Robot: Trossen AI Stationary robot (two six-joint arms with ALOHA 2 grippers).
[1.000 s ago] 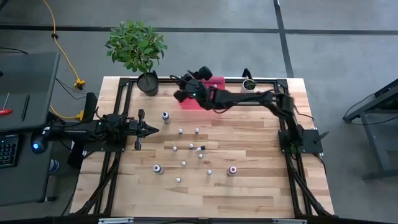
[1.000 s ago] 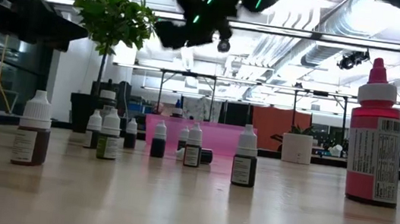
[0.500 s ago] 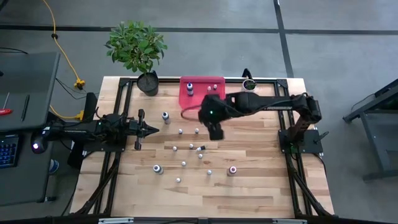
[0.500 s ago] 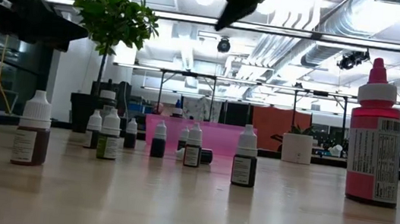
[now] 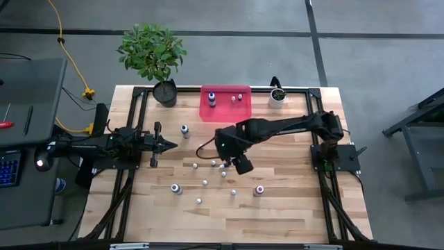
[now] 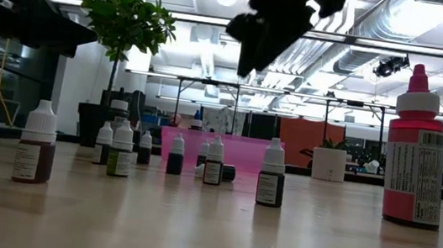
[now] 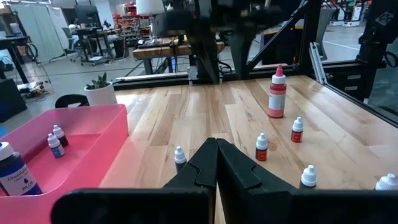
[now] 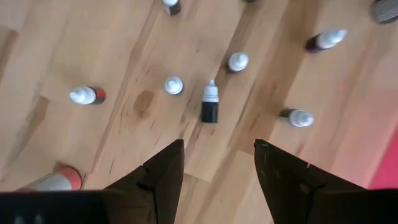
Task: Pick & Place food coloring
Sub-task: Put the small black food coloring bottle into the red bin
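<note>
Dark fingers of the right gripper (image 8: 219,163) are spread wide with nothing between them, hanging over the middle of the wooden table (image 5: 291,208). Straight below the gap lies a small black-bodied food coloring bottle (image 8: 210,104) on its side, with more whitish-capped little bottles (image 5: 205,183) standing scattered around it. Further out sits a red-bodied bottle (image 5: 259,189), and at the far edge a pink tray (image 5: 239,110) holds a blue bottle (image 5: 211,101). Way off to the side, the left gripper (image 7: 216,155) is pressed together, parked above the table.
</note>
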